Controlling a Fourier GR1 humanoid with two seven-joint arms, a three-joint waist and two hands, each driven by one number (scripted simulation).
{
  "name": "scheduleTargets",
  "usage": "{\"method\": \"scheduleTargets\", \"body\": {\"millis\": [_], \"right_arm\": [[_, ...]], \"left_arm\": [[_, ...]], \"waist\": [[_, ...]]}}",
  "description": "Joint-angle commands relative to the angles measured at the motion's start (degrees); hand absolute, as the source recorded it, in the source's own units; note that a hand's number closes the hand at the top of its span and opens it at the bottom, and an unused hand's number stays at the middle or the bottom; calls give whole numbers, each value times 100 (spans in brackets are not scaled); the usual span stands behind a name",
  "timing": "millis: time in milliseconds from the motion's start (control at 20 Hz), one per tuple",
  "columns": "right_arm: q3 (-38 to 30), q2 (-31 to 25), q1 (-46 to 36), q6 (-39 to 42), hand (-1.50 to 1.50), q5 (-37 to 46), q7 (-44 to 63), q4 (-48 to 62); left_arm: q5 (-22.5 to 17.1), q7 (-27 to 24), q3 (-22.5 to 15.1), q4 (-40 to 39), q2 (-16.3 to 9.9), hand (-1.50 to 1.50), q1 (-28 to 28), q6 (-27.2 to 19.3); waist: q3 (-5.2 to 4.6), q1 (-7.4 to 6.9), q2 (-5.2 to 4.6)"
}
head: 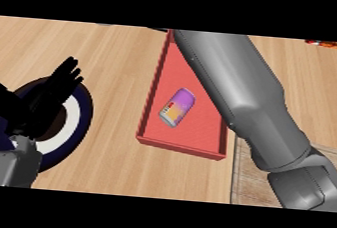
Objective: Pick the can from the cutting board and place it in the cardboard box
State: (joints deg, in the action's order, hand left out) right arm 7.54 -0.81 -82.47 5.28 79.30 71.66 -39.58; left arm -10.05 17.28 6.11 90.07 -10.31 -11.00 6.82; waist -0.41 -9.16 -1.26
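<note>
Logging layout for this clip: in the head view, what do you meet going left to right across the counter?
Left hand over a dark-rimmed plate → can lying in the red box → right forearm → cutting board.

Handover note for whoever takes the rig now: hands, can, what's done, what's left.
Left hand: open, fingers up, resting at the lower left over a plate.
Right hand: out of view; only its forearm shows, crossing the box's right side.
Can: lying on its side inside the red box, nothing touching it.
Cutting board: lower right, no can on it where it shows.
Done: can in box.
Left: withdraw the right arm.
</note>
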Motion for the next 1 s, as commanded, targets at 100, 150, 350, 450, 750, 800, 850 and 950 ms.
{"method": "scheduleTargets", "body": {"millis": [100, 150, 350, 450, 750, 800, 850, 950], "right_arm": [[96, 77, 16, -546, 150, -205, 1358, 450], [151, 77, 122, -717, 150, -184, 1358, 514], [117, 77, 369, -1077, 150, -437, 1357, 631], [55, 77, 639, -1375, 150, -657, 1181, 616], [-528, 77, 1313, -1962, -150, -1182, 1272, 749], [-394, 77, 1273, -1959, -150, -1351, 1278, 683], [-313, 77, 1063, -1823, -150, -1481, 1308, 729], [-16, 77, 1533, -2449, -150, -1665, 965, 613]], "left_arm": [[27, 87, -19, 0, 57, 0, -74, -98], [-61, 138, 109, 82, -71, 0, -11, -41], [-58, 60, 99, 22, -84, 0, 32, 27], [-103, 110, 196, 101, -104, 0, -129, -63], [50, -54, 79, 57, 46, 0, 147, -135], [-27, -59, 84, 135, 20, 0, 272, -32], [-24, -31, 120, -18, -52, 0, 99, -6], [-29, -143, 123, -67, -34, 0, 136, 31]], "waist": [[13, 76, 0], [17, 78, 6], [20, 62, -18], [30, 152, -8], [36, 236, -17], [33, 144, 39], [28, 161, 26], [30, 110, 17]]}}
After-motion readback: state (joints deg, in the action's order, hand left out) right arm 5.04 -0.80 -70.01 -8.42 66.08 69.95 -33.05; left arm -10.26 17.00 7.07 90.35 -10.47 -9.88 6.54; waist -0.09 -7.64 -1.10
